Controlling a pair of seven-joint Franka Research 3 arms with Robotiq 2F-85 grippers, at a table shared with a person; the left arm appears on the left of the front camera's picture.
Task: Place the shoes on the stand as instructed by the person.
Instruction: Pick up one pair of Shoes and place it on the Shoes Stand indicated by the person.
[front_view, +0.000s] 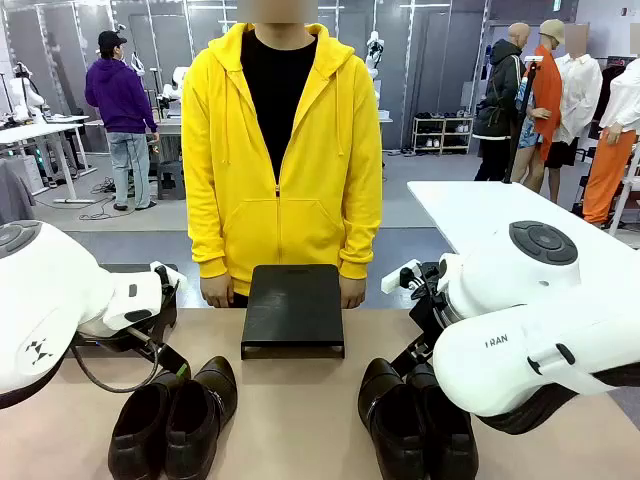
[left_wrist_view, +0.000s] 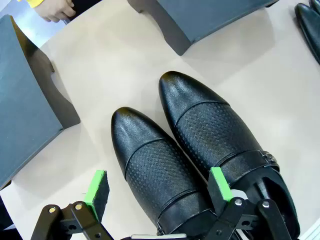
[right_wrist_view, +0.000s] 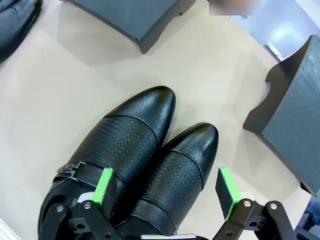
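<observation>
In the front view the person (front_view: 283, 150) in a yellow zip hoodie stands at the far edge of the beige surface (front_view: 300, 420), behind a matte black, flat-topped central stand (front_view: 292, 308). A left pair of shoes (front_view: 175, 415) and a right pair of shoes (front_view: 415, 420), both black leather, lie toes toward the stand. The white right arm (front_view: 540, 340), lettered "FRAN", covers part of the right pair. In the left wrist view the left claw (left_wrist_view: 157, 187) is spread wide and holds nothing, its green pads (left_wrist_view: 97, 187) flanking one shoe of the left pair (left_wrist_view: 165, 165). The toes are pebble-grained, the bands across the middle are perforated, and one strap carries a metal buckle (left_wrist_view: 270, 161). The left side stand (left_wrist_view: 25, 115) lies just beside them. In the right wrist view the right claw (right_wrist_view: 165, 189) gapes empty above the right pair (right_wrist_view: 140, 150), which has the same grain and a buckle (right_wrist_view: 70, 169). The right side stand (right_wrist_view: 295, 115) sits near.
</observation>
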